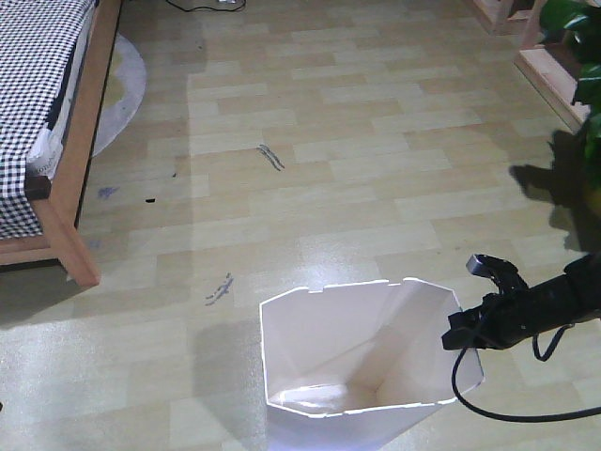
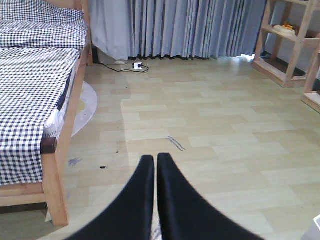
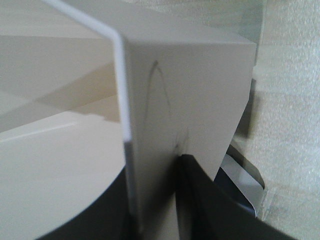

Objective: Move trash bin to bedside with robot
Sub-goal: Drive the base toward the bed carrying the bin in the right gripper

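The white trash bin [image 1: 357,357] is held above the wooden floor at the bottom centre of the front view, its faceted rim and cream inside showing. My right gripper [image 1: 462,331] is shut on the bin's right wall at the rim; in the right wrist view the thin wall [image 3: 150,100] runs between my two black fingers [image 3: 200,200]. The bedside [image 1: 80,178], a light-brown bed frame with checked bedding, lies at the far left, well apart from the bin. My left gripper [image 2: 153,159] is shut on nothing and points over the floor beside the bed [image 2: 55,165].
A round pale rug [image 1: 122,89] lies by the bed. Wooden shelving [image 1: 549,66] and a green plant [image 1: 577,56] stand at the right. Grey curtains [image 2: 190,27] and a power strip with cable [image 2: 136,65] line the far wall. My right arm's black cable [image 1: 507,409] trails over the floor.
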`<state>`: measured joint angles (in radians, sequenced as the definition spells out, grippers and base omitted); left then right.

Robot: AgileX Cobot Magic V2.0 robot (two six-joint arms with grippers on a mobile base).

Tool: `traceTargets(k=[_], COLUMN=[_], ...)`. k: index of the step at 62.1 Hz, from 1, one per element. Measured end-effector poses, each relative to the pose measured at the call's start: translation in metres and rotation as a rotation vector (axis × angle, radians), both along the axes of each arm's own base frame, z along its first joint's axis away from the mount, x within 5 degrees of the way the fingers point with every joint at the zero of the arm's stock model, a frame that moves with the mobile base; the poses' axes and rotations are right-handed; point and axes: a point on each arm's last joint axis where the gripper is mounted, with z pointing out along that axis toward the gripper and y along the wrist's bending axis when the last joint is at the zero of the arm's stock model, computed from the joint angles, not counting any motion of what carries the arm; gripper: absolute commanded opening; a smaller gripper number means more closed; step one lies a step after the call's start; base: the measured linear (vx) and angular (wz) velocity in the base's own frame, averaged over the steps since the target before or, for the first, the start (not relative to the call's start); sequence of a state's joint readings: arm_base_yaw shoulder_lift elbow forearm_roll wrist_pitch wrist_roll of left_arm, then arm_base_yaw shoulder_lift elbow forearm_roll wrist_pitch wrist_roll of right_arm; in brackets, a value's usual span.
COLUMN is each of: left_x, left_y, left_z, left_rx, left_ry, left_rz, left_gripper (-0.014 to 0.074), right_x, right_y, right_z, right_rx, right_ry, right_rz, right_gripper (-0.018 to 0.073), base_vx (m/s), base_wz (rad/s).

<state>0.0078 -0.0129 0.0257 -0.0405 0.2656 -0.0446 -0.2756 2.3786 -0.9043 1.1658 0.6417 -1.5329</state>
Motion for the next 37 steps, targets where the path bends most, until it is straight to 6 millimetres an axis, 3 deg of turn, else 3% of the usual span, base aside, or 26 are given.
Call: traceTargets(k=[37], left_x=[0.0000], left_y=[0.0000], left_z=[0.0000], left_rx=[0.000], left_ry=[0.000], left_rz=[0.000], left_gripper=[-0.0006], right_x=[0.0000], right_y=[-0.0003], right_z=[-0.0002], right_rx=[-0.004], right_ry=[-0.001], right_rz=[0.000], right_gripper=[-0.0003], base_vx=[0.31], base_wz=[0.10])
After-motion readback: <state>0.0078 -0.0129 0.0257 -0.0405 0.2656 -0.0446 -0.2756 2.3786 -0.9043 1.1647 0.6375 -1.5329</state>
